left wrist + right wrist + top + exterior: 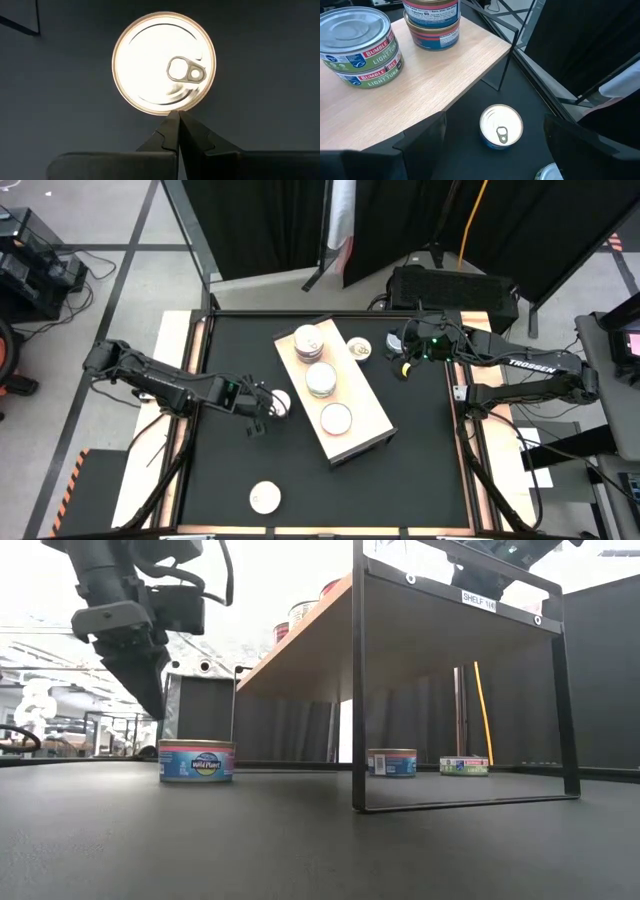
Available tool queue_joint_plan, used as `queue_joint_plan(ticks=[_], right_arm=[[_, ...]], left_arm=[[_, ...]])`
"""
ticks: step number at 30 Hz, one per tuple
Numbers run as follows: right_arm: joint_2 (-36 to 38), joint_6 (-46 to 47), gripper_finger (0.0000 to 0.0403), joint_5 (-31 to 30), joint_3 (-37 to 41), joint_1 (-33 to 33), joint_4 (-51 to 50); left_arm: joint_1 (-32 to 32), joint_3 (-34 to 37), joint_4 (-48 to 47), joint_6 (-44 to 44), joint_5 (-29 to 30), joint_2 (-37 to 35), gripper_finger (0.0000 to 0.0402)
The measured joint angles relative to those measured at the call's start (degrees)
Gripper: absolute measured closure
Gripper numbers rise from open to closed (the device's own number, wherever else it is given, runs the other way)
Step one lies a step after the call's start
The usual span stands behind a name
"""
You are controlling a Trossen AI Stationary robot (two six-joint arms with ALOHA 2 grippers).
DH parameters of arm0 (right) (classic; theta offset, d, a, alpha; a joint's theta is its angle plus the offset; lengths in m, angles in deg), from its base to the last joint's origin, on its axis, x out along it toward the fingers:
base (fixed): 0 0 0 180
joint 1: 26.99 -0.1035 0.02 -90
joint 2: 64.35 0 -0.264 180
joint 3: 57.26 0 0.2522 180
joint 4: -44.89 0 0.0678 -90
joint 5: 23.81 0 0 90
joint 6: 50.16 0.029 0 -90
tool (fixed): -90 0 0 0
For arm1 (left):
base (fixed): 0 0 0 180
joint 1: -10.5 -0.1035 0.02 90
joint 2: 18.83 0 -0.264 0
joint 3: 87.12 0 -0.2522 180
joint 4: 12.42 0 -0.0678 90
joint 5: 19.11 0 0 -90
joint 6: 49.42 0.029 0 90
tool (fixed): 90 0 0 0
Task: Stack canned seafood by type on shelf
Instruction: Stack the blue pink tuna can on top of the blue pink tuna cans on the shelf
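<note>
The shelf point(352, 438) is a pale wood board on a black wire frame point(358, 690), standing slantwise mid-table. On it are tins of canned seafood: a stack of two point(308, 340) at its far end, two green-labelled ones point(360, 50) stacked at mid-board, and a single tin point(335, 418) nearer the front. A blue-labelled tin point(196, 761) rests flat on the table left of the shelf. My left gripper point(177, 116) is shut, pointing down just above and beside its rim. My right gripper point(494, 120) hangs open above another tin point(501, 127) on the table by the shelf's far right.
One more tin point(265, 497) lies near the table's front edge. A flat green-labelled tin point(465, 766) sits on the table beyond the shelf frame, under my right arm. Black tabletop is bare at the near right.
</note>
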Motion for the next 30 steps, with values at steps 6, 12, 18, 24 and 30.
queue_joint_plan(ticks=[6, 12, 18, 24, 30], right_arm=[[0.0, 0.0, 0.0078, 0.0, 0.0, 0.0, 0.0], [0.0, 0.2, 0.0078, 0.0, 0.0, 0.0, 0.0], [0.0, 0.2, 0.0078, 0.1, 0.0, 0.0, 0.0], [0.0, 0.1, 0.0078, 0.1, 0.0, 0.0, 0.0], [0.0, 0.1, 0.0078, 0.3, 0.0, 0.0, -0.1]], left_arm=[[-1.4, 0.0, 0.3, 1.4, 0.8, 1.3, 0.0394], [-2.1, 0.0, 0.4, 2.5, -1.3, 4.8, 0.0394], [-2.2, -0.1, 0.3, 2.3, -1.8, 5.6, 0.0394], [-2.2, -0.2, -0.3, 0.8, -3.4, 5.6, 0.0394], [-2.1, -0.2, -1.1, 0.4, -3.7, 5.6, 0.0394]])
